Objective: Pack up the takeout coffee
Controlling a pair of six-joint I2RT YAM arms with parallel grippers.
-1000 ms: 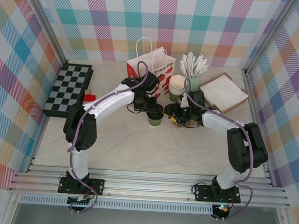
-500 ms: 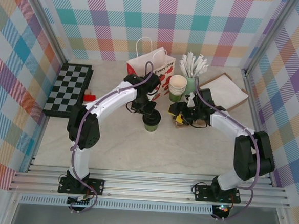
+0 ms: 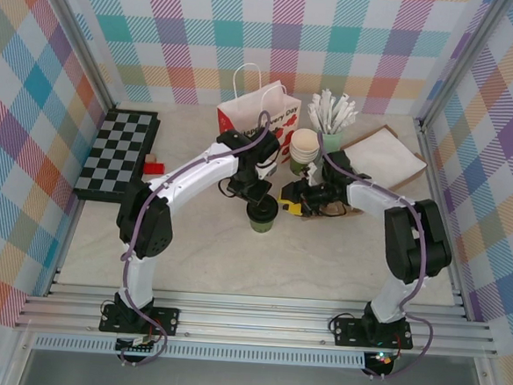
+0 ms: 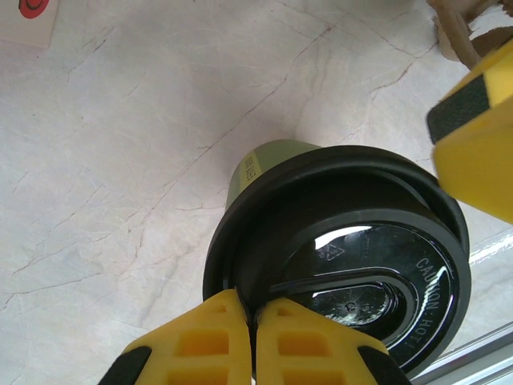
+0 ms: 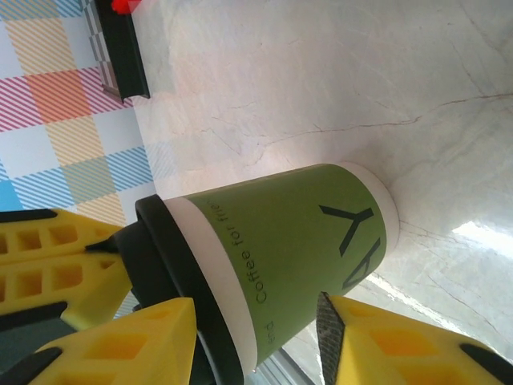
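Note:
The takeout coffee is a green paper cup with a black lid, upright with its base at the tabletop. My left gripper is shut on the lid's rim; its fingers show at the left in the right wrist view. My right gripper comes in from the right, jaws part open beside the cup; I cannot see contact. One of its fingers is beside the lid. The brown carrier lies under the right arm, and its edge shows in the left wrist view.
A white paper bag stands behind the cup. Stacked cream cups and a holder of white stirrers are at the back right, beside a flat brown box. A checkerboard lies far left.
The left gripper has brought the cup a little nearer. The right gripper drew back, then swung left to the cup, and its jaws have narrowed.

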